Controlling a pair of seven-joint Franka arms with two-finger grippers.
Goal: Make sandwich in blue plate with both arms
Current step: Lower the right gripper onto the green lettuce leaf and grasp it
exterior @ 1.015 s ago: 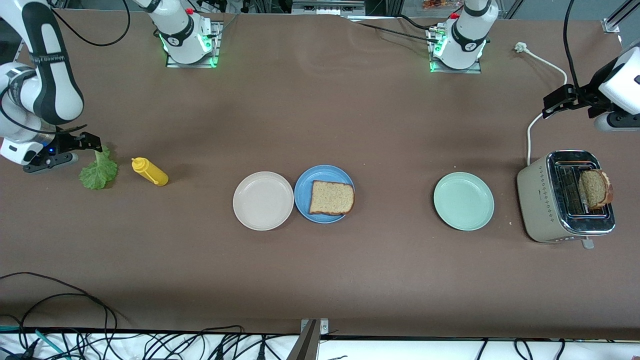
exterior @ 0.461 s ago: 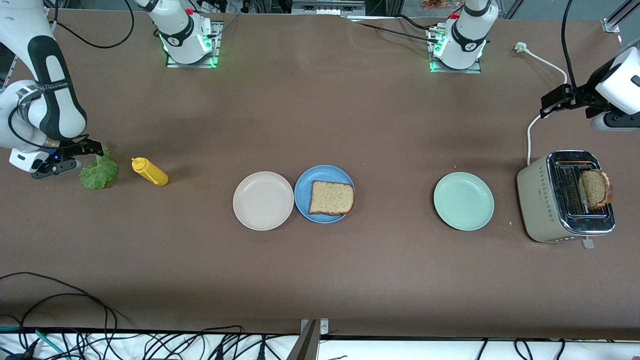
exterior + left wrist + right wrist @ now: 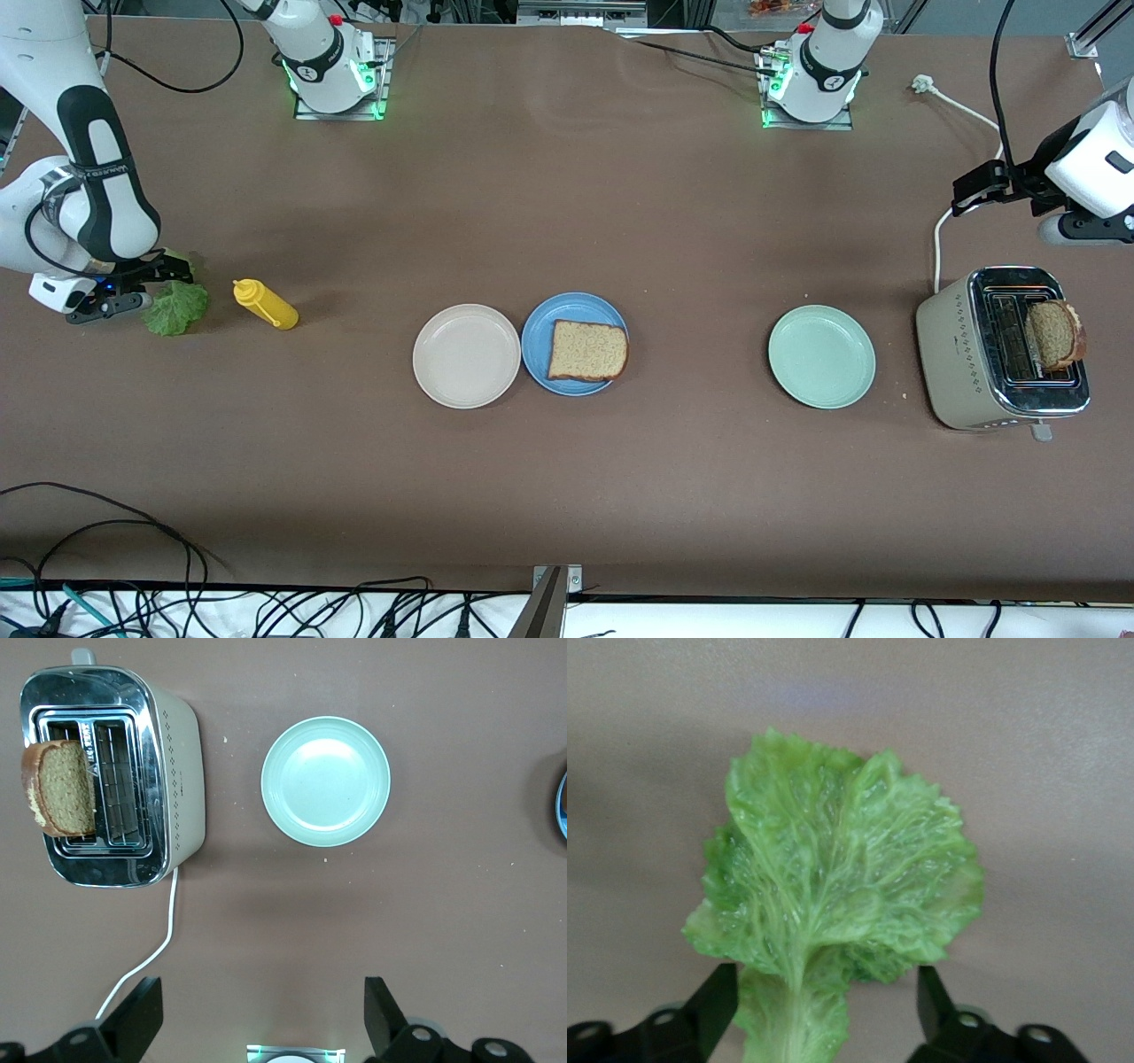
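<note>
Green lettuce leaf lies on the surface between the right claw's spread, not-yet-clenched fingers, apparently for pickup toward the bread slice on the blue plate, while the left claw waits released above the toaster.

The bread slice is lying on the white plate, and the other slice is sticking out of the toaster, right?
Not quite. The bread slice lies on the blue plate, not on the cream-white plate beside it, which has nothing on it. The front view shows this. The rest is right: the other slice is sticking out of the toaster.
</note>
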